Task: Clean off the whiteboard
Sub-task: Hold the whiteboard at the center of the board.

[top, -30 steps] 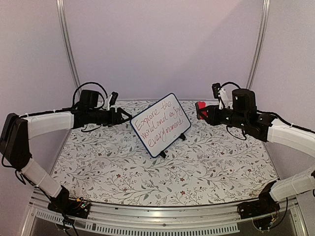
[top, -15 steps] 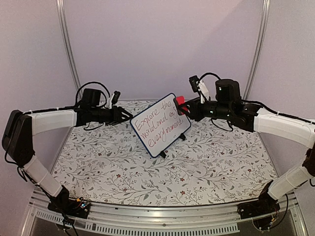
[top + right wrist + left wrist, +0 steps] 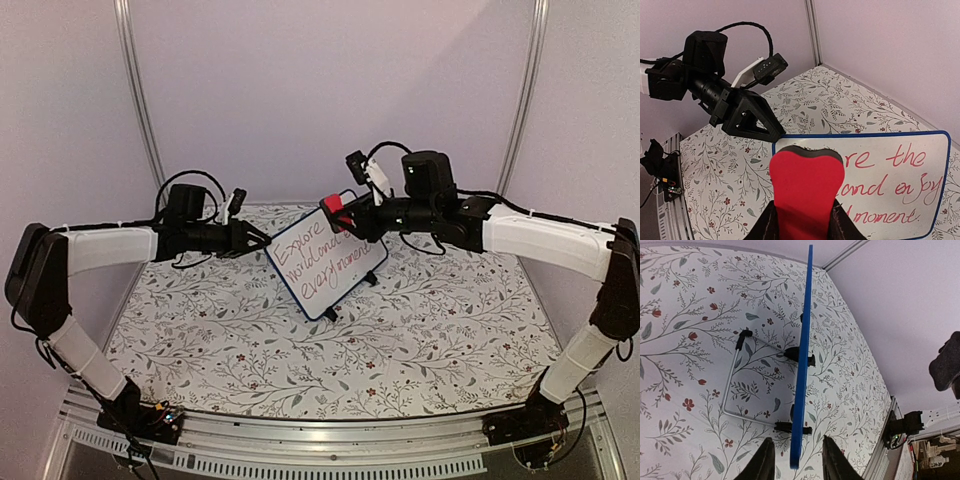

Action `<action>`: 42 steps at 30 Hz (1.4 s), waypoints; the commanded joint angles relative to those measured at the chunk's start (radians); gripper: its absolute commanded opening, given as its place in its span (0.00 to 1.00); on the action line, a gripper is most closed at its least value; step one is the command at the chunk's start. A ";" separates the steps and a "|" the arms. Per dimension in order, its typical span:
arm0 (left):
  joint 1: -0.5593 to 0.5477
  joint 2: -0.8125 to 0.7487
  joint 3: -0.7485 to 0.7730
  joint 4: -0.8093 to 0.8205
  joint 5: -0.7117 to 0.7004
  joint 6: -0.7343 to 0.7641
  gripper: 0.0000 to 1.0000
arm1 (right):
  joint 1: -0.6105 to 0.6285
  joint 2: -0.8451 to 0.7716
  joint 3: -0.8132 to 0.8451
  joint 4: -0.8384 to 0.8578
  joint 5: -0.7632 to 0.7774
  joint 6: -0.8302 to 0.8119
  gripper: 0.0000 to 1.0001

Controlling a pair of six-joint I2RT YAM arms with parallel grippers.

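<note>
Top view: R claw (image 3: 347, 217) w/ eraser (image 3: 333, 205) near the board (image 3: 328, 262)'s top-right corner, L claw (image 3: 256, 240) at its left edge.
Risk: the board, tilted on its wire stand (image 3: 732, 385) on the bench (image 3: 450, 340), could skid or tip back once the eraser pushes, b/c L claw isn't gripping. Its fingers (image 3: 765, 462) stand apart, straddling the blue edge w/ a gap each side. Claws are also near opposite ends of the top edge, so a wide stroke toward L claw may clip it. R claw is clamped on the eraser, board just ahead of and below it; eraser-to-board contact: can't tell. Writing all intact, so wiping not begun.
</note>
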 commanded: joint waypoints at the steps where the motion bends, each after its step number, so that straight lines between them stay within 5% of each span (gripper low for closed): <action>1: -0.005 0.004 -0.017 0.044 0.024 0.009 0.32 | 0.035 0.066 0.082 -0.072 0.012 -0.058 0.30; 17: -0.005 0.034 -0.013 0.048 0.046 0.009 0.24 | 0.104 0.232 0.219 -0.133 0.111 -0.117 0.27; 29: -0.004 0.037 -0.011 0.051 0.053 0.006 0.03 | 0.131 0.284 0.242 -0.126 0.138 -0.131 0.26; 42: -0.006 0.032 -0.014 0.054 0.052 0.003 0.00 | 0.149 0.372 0.317 -0.161 0.164 -0.136 0.24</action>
